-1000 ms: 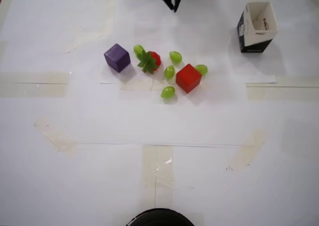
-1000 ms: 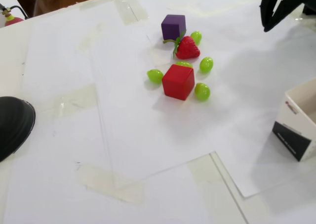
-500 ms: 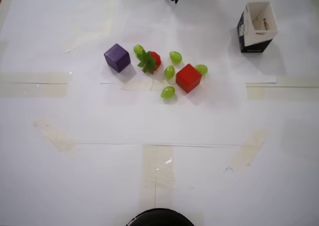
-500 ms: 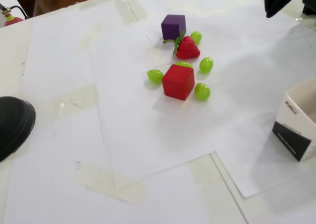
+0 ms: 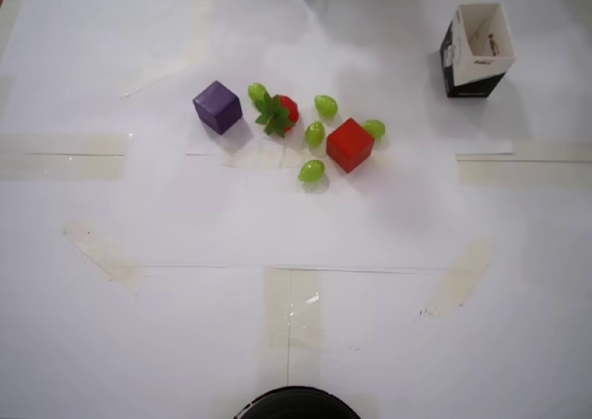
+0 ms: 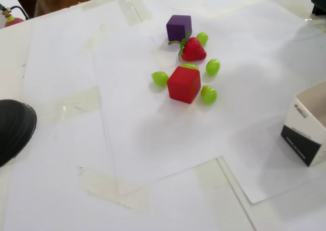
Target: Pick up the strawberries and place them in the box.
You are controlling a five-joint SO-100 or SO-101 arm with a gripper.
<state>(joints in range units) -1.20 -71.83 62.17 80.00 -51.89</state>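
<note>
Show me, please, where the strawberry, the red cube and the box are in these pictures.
strawberry (image 6: 194,50): fixed view, on its red body.
red cube (image 5: 350,144): overhead view, on its top face.
box (image 5: 474,67): overhead view, on its white front wall.

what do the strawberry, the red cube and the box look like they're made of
The small red toy strawberry with green leaves looks like moulded plastic, with stiff leaves and an even colour. The matte red cube has flat, uniform faces, so painted wood or plastic; which one is unclear. The open black-and-white box looks like folded printed paperboard with thin walls.
</note>
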